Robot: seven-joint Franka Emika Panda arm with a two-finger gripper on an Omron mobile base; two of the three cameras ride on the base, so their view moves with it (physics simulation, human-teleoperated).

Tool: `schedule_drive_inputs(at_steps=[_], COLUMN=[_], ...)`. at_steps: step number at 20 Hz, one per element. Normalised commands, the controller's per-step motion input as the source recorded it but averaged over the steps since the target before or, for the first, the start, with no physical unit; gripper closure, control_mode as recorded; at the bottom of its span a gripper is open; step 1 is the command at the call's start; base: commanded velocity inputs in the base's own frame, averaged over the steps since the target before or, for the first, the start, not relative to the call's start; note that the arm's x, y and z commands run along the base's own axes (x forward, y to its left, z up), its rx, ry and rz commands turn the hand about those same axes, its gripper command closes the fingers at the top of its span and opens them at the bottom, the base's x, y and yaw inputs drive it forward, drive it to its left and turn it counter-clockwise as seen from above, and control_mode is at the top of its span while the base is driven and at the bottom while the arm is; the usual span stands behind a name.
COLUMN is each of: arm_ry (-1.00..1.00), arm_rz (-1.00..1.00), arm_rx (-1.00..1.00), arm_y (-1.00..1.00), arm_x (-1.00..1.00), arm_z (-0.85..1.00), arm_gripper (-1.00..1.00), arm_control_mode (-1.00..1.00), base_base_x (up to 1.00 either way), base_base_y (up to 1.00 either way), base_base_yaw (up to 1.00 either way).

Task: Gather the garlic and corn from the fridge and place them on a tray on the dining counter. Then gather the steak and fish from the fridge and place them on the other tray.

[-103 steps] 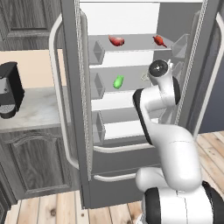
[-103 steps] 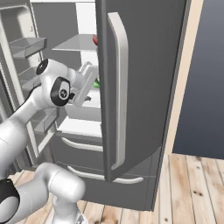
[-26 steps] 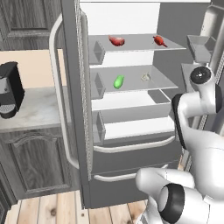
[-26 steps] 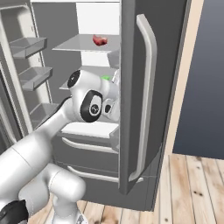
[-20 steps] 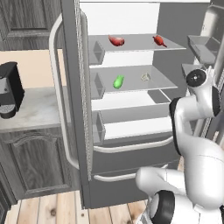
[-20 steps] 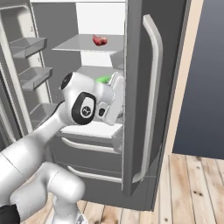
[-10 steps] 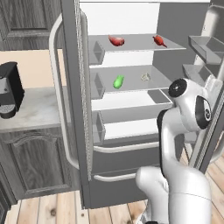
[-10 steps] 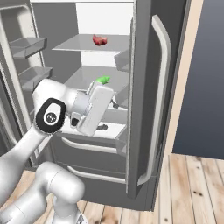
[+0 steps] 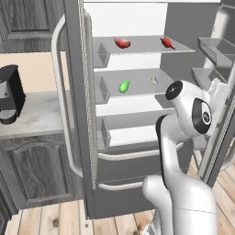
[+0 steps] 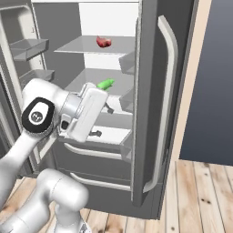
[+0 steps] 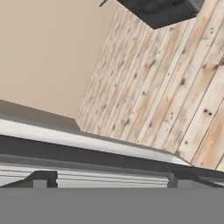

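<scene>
Black coffee machine (image 9: 9, 94) on the pale wall counter (image 9: 34, 120), far left. Next, the fridge (image 9: 87, 137) with both doors swung open. Two red things on the top shelf: probably the steak (image 9: 122, 43) to the left, another red piece (image 9: 167, 43) to the right, too small to tell apart. One shelf down, green corn (image 9: 124, 86), then the tiny pale garlic (image 9: 152, 81) near it, not touching. Gripper (image 10: 101, 120) in front of the lower shelves, fingers spread wide, nothing held. Wooden floor (image 11: 175, 83) and tan wall in the hand view.
</scene>
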Motion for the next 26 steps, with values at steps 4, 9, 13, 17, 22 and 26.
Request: schedule_drive_inputs(at_steps=[4,9,13,17,22,26], arm_ry=[-0.02,0.01,0.1,0.2,0.32,0.36], arm_rz=[0.2,0.31,0.37,0.43,0.44,0.42], arm_rx=[0.0,0.0,-0.04,-0.13,-0.18,-0.18], arm_y=[0.55,0.08,0.04,0.31,0.36,0.41], arm_x=[0.09,0.11,0.03,0.01,0.05,0.37], arm_z=[0.1,0.28,0.26,0.19,0.17,0.21], arm_gripper=[-1.0,-1.0,-1.0,-1.0,-1.0,-1.0], arm_control_mode=[-1.0,-1.0,-1.0,-1.0,-1.0,-1.0], base_base_x=[0.0,0.0,0.0,0.0,0.0,0.0], base_base_y=[0.0,0.0,0.0,0.0,0.0,0.0], base_base_yaw=[0.0,0.0,0.0,0.0,0.0,0.0])
